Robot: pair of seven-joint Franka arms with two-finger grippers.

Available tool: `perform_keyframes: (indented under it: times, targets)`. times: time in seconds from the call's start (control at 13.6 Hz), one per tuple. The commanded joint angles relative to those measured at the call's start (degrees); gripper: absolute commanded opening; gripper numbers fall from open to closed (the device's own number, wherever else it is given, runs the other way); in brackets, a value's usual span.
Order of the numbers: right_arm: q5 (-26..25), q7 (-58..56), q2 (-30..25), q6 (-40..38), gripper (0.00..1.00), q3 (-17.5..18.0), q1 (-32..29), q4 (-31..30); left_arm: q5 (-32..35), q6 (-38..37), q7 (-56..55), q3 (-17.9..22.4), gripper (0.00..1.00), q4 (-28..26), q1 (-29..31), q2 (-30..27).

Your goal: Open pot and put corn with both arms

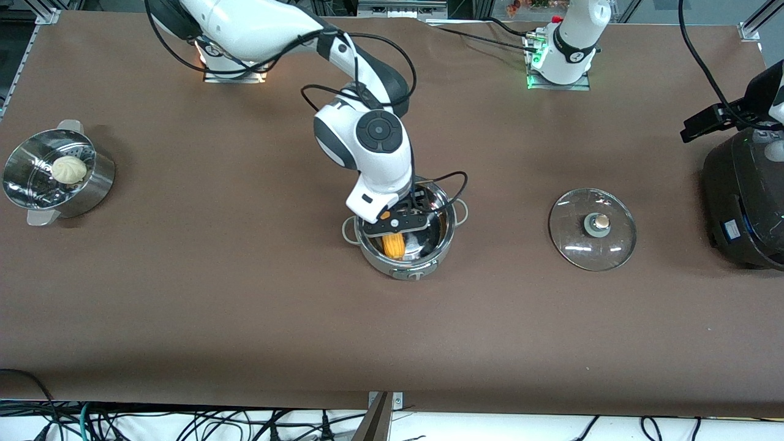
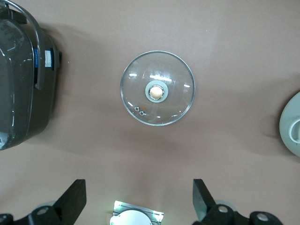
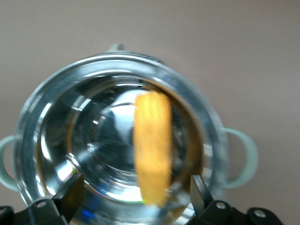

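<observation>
The steel pot (image 1: 444, 240) stands uncovered in the middle of the table, its knob facing the front camera. The yellow corn (image 1: 394, 245) lies inside it. My right gripper (image 1: 398, 233) hangs just over the pot's mouth. In the right wrist view this gripper (image 3: 136, 190) is open, and the corn (image 3: 152, 145) sits loose in the pot (image 3: 42, 122) below its fingers. The pot's glass lid (image 1: 592, 228) lies flat on the table toward the left arm's end. My left gripper (image 2: 138, 201) waits open and empty high above the lid (image 2: 157, 88).
A large black cooker (image 1: 744, 202) stands at the left arm's end of the table, beside the lid. At the right arm's end a perforated steamer pan (image 1: 24, 184) holds a white bun (image 1: 68, 169).
</observation>
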Motion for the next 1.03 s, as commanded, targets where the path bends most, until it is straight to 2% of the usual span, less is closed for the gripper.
perform_keyframes:
  times: [0.0, 0.15, 0.29, 0.37, 0.44, 0.59, 0.66, 0.96]
  targets:
    - [-0.2, -5.9, -7.0, -6.3, 1.00, 0.4, -6.2, -1.2, -3.4, 0.5, -0.4, -0.4, 1.00, 1.2, 0.7, 0.8]
    - [0.7, -12.2, -10.5, -12.0, 1.00, 0.4, -10.8, -1.1, -3.7, 1.9, -0.5, -0.5, 1.00, -0.6, 0.7, -0.4]
    - [5.7, -18.1, -13.2, -15.2, 1.00, 0.4, -17.7, -1.2, -5.1, 5.9, -0.5, -0.5, 1.00, -5.9, 0.7, -4.1]
    - [8.6, -20.9, -15.9, -16.4, 1.00, -0.6, -21.3, -2.2, -5.2, 6.3, -0.6, -0.5, 1.00, -6.7, 0.7, -4.8]
    - [9.3, -22.1, -18.5, -16.6, 1.00, -1.7, -23.1, -5.7, -5.1, 6.3, -0.6, -0.7, 1.00, -6.4, 0.3, -4.6]
    - [9.7, -21.7, -27.7, -15.6, 1.00, -2.8, -26.5, -17.4, -4.7, 6.3, -0.7, -1.4, 1.00, -5.9, 0.2, -4.3]
    - [9.6, -21.6, -30.2, -14.1, 1.00, -3.1, -27.1, -21.2, -4.7, 6.0, -0.8, -1.7, 1.00, -5.9, 0.2, -4.3]
    - [11.8, -20.8, -39.8, -9.4, 1.00, -9.7, -29.1, -32.6, -4.4, 5.9, -0.8, -1.5, 1.00, -5.5, 0.3, -3.8]
